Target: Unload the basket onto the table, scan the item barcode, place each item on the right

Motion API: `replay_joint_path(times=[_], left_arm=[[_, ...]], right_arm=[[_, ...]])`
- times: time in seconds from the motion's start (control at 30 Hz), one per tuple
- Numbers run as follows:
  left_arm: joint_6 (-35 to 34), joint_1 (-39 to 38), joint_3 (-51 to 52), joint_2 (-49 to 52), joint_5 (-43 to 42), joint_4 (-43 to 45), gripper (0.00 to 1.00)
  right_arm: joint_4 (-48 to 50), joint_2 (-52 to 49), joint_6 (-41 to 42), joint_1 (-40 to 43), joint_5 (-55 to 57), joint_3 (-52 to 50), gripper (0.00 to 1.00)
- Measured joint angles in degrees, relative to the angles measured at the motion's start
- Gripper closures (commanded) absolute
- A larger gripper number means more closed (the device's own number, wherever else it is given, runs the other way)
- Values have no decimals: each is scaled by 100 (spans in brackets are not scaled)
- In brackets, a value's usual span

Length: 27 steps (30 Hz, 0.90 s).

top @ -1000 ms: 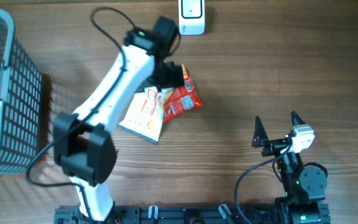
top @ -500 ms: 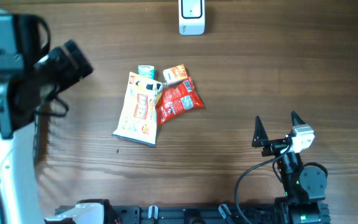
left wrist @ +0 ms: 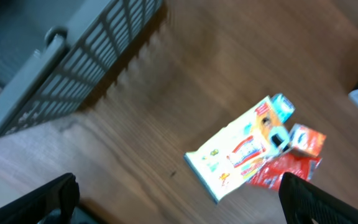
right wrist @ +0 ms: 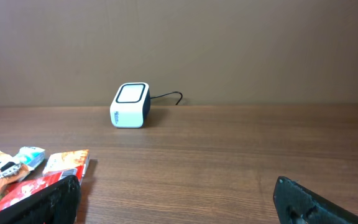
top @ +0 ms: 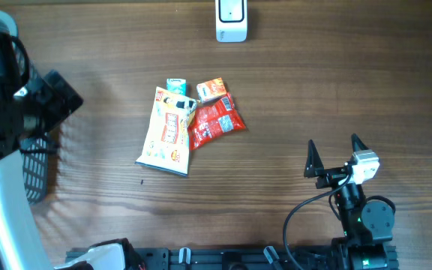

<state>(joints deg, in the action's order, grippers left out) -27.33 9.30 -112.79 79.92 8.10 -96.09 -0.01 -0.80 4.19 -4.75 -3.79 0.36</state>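
Several items lie in a small pile mid-table: a white and yellow pouch, a red packet, a small orange box and a small teal pack. The white barcode scanner stands at the far edge. My left gripper is open and empty, high above the table to the left of the pile; its arm looms at the far left. My right gripper hangs open and empty near the front right, facing the scanner.
A grey mesh basket stands at the table's left edge, partly under the left arm. The scanner's cable trails behind it. The pile's orange box shows at the lower left of the right wrist view.
My left arm has swung away from the pile to the far left, up over the basket, uncovering the items. The right arm has not moved.
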Motion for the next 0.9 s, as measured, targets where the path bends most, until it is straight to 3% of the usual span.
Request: replay_joint_path(times=[0.9], left_arm=[[0, 22, 0, 0, -66, -37, 0]], right_arm=[[0, 0, 0, 0, 0, 0, 0]])
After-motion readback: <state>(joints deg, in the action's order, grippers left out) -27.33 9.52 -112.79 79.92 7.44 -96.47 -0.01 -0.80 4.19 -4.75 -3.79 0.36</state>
